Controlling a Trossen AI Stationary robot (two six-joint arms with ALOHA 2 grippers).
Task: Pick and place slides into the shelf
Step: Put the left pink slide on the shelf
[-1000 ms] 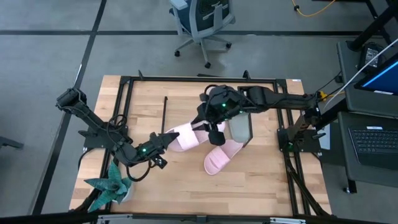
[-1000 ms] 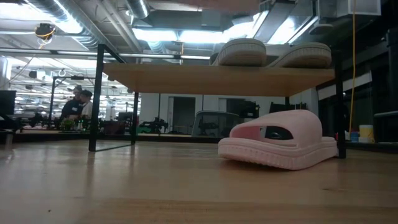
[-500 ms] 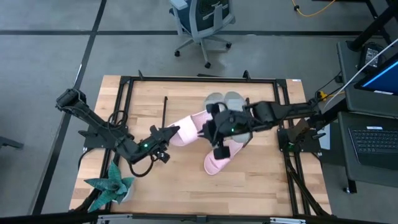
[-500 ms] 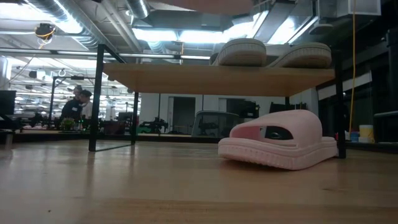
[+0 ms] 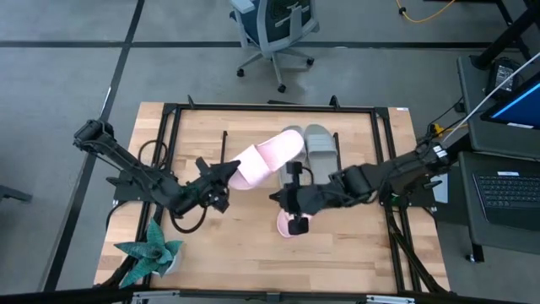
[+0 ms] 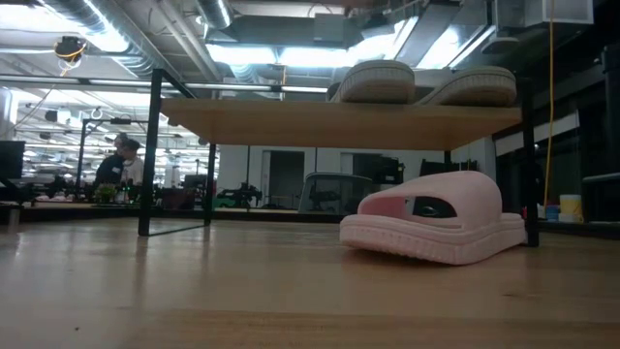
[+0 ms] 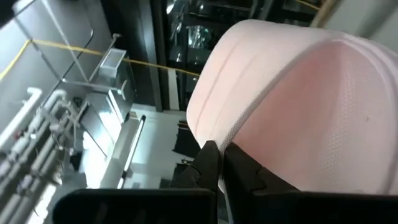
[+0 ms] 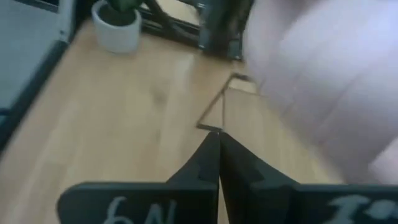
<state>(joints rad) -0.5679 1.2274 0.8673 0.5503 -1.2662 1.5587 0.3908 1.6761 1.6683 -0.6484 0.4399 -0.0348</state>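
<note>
Four slides counted: two pale pink, two grey-green. Left gripper point(image 5: 221, 173) is clenched on the strap of one pink slide point(image 5: 266, 158), held over the shelf point(image 6: 339, 121), long axis slanting up toward the grey-green pair point(image 5: 309, 142) (side by side on the shelf board). Right gripper point(image 5: 292, 199), fingers pressed together on nothing, hangs over the second pink slide point(image 5: 293, 223) on the tabletop point(image 5: 245, 253).
</note>
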